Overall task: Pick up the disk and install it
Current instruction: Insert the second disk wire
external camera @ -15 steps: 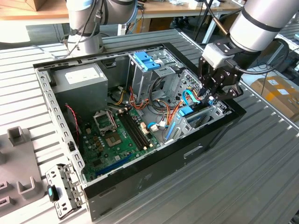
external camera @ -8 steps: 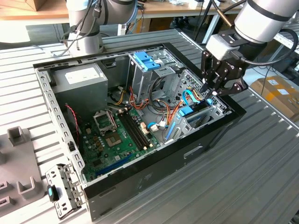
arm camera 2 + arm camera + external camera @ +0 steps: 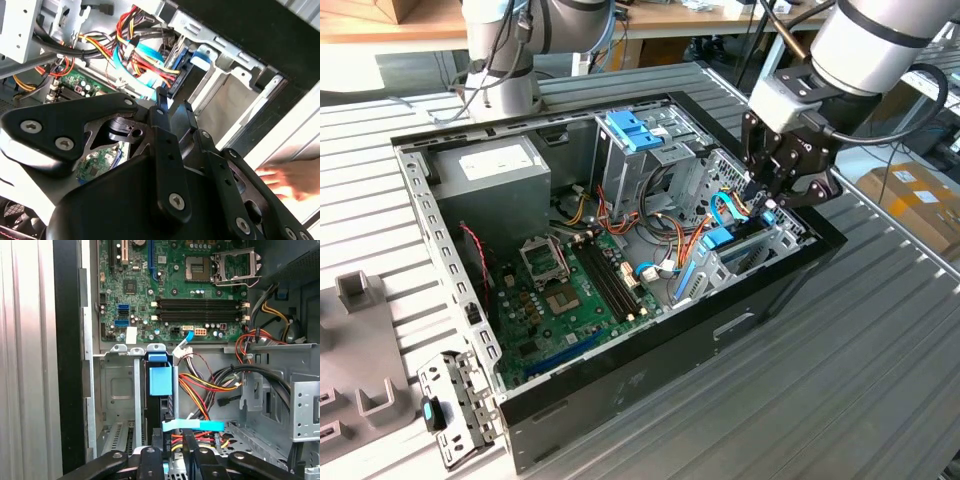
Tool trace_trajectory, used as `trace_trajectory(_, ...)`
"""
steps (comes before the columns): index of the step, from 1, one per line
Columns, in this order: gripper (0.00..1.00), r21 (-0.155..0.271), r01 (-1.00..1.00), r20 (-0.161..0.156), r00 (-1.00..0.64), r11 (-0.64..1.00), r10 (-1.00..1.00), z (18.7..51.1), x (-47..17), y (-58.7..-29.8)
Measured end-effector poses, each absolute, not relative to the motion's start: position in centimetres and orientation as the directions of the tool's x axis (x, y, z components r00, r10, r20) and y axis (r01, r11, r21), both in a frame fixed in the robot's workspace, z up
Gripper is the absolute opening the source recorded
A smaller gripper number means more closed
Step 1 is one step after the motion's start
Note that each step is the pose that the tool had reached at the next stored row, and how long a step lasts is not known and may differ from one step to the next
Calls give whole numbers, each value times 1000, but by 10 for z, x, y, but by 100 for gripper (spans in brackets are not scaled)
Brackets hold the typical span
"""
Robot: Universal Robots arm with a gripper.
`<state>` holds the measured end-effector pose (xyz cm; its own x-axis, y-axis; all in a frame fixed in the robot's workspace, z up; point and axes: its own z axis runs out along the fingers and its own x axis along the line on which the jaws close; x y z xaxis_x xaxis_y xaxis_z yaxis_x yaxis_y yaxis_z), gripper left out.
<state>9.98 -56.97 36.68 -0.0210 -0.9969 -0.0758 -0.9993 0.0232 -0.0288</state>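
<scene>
The disk [image 3: 720, 238] stands on edge in the grey drive bay [image 3: 775, 245] at the side of the open computer case on the exterior view's right. Its light-blue carrier tab [image 3: 160, 379] sits at the bay's rim and its dark body runs down the slot. In the second wrist view the disk [image 3: 179, 62] lies just beyond the fingertips. My gripper [image 3: 763, 205] hovers directly over that bay, pointing down. Its two black fingers [image 3: 160, 102] stand almost together, and I see nothing held between them. In the first wrist view the gripper [image 3: 172, 446] is beside the disk's near end.
Bundles of coloured cables [image 3: 215, 385] and a light-blue flat cable [image 3: 192, 425] crowd the space beside the bay. The motherboard [image 3: 570, 290], power supply [image 3: 495, 165] and a grey cage with a blue latch [image 3: 635, 130] occupy the case. A person's hand [image 3: 290, 180] is outside the case wall.
</scene>
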Motion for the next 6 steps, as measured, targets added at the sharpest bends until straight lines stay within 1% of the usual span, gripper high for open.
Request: trace_trajectory(6, 30, -29, -999, -76, -21, 23, -997, 367, 98, -570)
